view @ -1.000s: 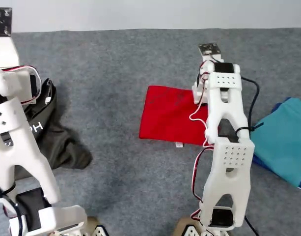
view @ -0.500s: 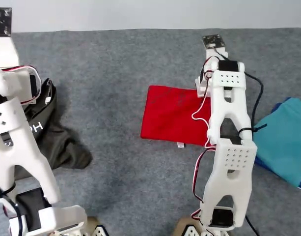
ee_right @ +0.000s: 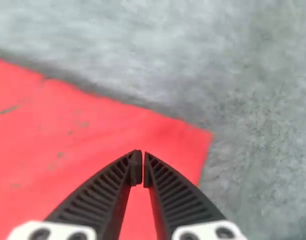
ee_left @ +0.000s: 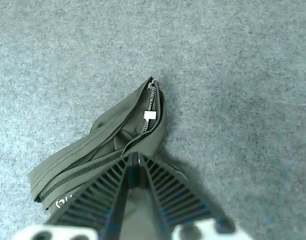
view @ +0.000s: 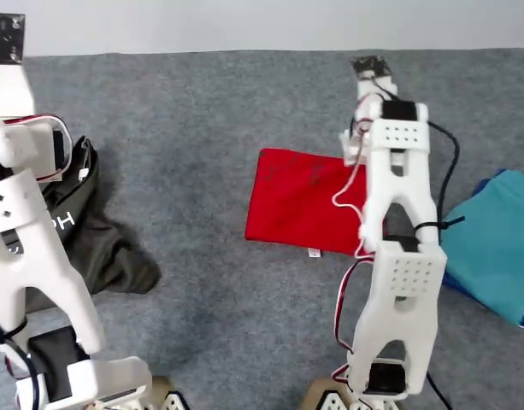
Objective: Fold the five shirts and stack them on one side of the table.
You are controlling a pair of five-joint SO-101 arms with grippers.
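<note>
A folded red shirt (view: 296,201) lies flat at the table's middle. The right arm (view: 391,141) stretches over its right part. In the right wrist view my right gripper (ee_right: 138,167) is shut with nothing in it, just above the red shirt (ee_right: 68,135) near one corner. A crumpled dark olive shirt (view: 99,239) lies at the left, partly under the left arm (view: 22,222). My left gripper (ee_left: 137,162) is shut, its tips high above the dark shirt (ee_left: 118,135); no cloth is pinched. A teal shirt (view: 492,243) lies at the right edge.
Grey carpet-like cloth (view: 202,111) covers the table, bare at the far side and between the two arms. A blue piece of fabric (view: 482,186) peeks from under the teal shirt. The arm bases stand at the near edge.
The right arm has stretched a little toward the far side, its shut gripper sliding over the red shirt toward its far edge. The left arm has kept still.
</note>
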